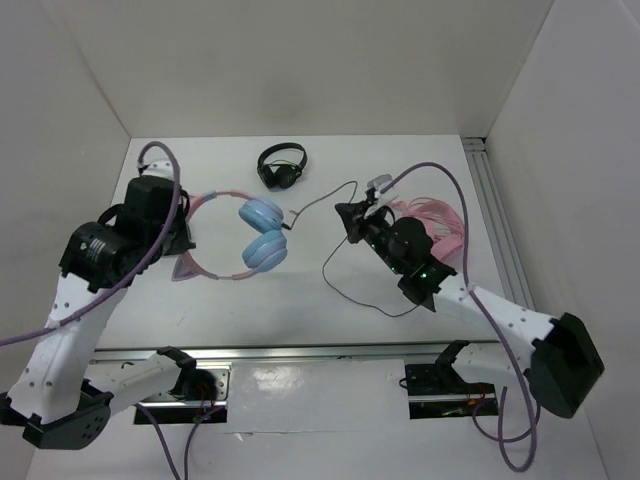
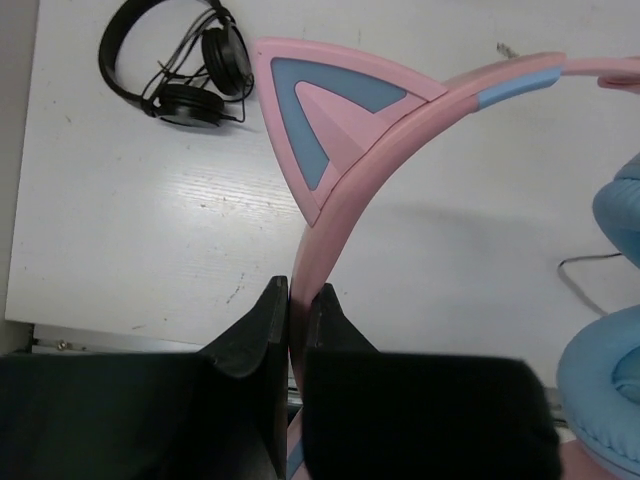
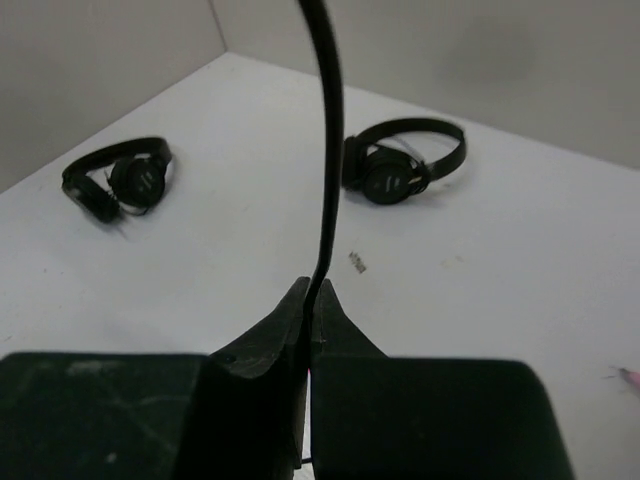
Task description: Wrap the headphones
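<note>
The headphones are held up over the table's middle left, with a pink cat-eared headband (image 1: 205, 262) and two light blue ear cups (image 1: 263, 232). My left gripper (image 1: 186, 236) is shut on the headband; in the left wrist view its jaws (image 2: 298, 295) pinch the pink band just below a cat ear (image 2: 330, 130), with the blue cups (image 2: 612, 380) at right. The thin black cable (image 1: 325, 195) runs from the cups to my right gripper (image 1: 350, 216), then loops toward the front (image 1: 345, 290). The right gripper (image 3: 313, 290) is shut on the cable (image 3: 328, 150), which rises slack from the fingertips.
Small black headphones (image 1: 281, 165) lie at the back centre and also show in the right wrist view; the left wrist view (image 2: 180, 60) shows another black pair. All-pink headphones (image 1: 447, 225) lie behind my right arm. A metal rail (image 1: 495, 210) runs along the table's right edge.
</note>
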`<state>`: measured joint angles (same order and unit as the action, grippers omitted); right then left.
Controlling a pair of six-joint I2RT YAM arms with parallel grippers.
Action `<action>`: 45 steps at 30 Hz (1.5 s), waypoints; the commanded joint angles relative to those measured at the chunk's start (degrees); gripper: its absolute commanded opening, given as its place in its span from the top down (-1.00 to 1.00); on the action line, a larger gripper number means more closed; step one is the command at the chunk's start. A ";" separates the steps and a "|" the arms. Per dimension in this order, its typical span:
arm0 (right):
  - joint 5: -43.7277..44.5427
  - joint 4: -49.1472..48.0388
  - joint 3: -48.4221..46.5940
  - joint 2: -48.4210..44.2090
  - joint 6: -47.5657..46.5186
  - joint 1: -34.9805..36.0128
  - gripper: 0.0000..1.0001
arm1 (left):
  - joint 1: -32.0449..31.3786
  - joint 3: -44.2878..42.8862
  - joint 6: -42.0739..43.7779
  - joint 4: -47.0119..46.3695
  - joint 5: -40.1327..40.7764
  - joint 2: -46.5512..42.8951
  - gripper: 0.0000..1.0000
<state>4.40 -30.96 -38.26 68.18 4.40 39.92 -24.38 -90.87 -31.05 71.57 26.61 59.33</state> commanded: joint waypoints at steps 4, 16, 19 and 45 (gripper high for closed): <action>8.00 12.66 -5.67 -11.74 -8.70 4.01 1.00 | -1.27 6.23 14.25 -13.11 -19.45 5.96 1.00; 1.40 27.80 -15.44 -3.15 -14.86 5.17 1.00 | -26.94 4.74 24.80 -17.17 -34.78 15.99 1.00; 0.87 28.41 -15.44 -1.66 -14.86 5.17 1.00 | -27.47 4.03 25.94 -17.69 -34.08 14.42 1.00; -16.59 11.29 -8.59 3.89 -6.17 3.86 0.46 | -27.47 4.47 10.51 -38.41 -12.29 -2.82 1.00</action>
<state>-6.20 -12.80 -49.60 70.57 -4.45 44.91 -50.94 -84.49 -11.31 51.53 16.58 61.06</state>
